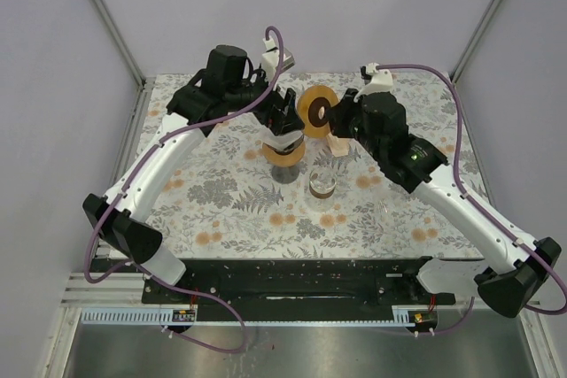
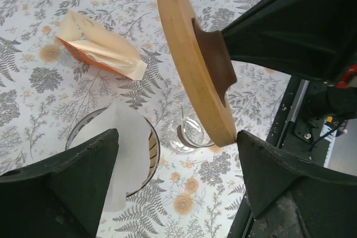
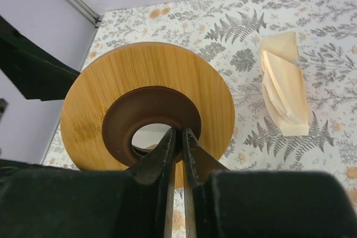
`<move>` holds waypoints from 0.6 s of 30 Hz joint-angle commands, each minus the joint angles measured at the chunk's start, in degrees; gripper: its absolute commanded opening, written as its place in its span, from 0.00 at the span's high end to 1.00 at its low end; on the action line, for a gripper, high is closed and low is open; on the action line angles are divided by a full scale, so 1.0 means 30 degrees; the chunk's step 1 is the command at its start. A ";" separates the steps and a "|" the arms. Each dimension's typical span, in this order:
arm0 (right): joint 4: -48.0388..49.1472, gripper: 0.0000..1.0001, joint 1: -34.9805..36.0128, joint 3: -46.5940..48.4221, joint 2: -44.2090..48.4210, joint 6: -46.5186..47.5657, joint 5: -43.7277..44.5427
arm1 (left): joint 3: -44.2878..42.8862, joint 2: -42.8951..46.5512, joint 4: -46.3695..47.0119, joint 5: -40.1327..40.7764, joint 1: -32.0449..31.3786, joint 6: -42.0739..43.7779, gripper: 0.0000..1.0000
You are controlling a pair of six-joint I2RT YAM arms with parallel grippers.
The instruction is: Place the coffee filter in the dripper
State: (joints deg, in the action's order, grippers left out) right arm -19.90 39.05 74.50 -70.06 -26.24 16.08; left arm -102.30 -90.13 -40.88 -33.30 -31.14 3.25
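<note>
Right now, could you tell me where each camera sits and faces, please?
Top external: above and behind both arms, which show, looking down on the floral table.
Left wrist: looks down at the white paper filter; open fingers show.
Right wrist: faces the round bamboo ring its fingers pinch.
Both wrists share that ring.

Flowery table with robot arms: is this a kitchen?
Probably not: it looks like a robot test booth. Plain walls and metal rails box in the table, with the left arm and right arm bolted on.
</note>
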 commanded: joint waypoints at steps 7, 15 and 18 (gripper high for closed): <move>0.2999 1.00 0.0519 0.1124 -0.0230 0.0309 -0.0846 | 0.0204 0.0218 0.1967 -0.3372 0.0008 -0.0935 0.42; 0.3470 1.00 0.0490 0.0978 -0.0406 0.0513 -0.1636 | 0.0701 0.0364 0.2026 -0.4019 0.0008 -0.0381 1.00; 0.1954 0.85 0.0461 0.1590 -0.0406 0.1331 -0.1931 | 0.0878 0.0802 0.1677 -0.2150 0.0007 0.0963 1.00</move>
State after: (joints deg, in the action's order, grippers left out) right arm -15.81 40.12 75.02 -71.31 -24.71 12.75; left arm -100.22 -90.43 -37.36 -39.62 -29.50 1.78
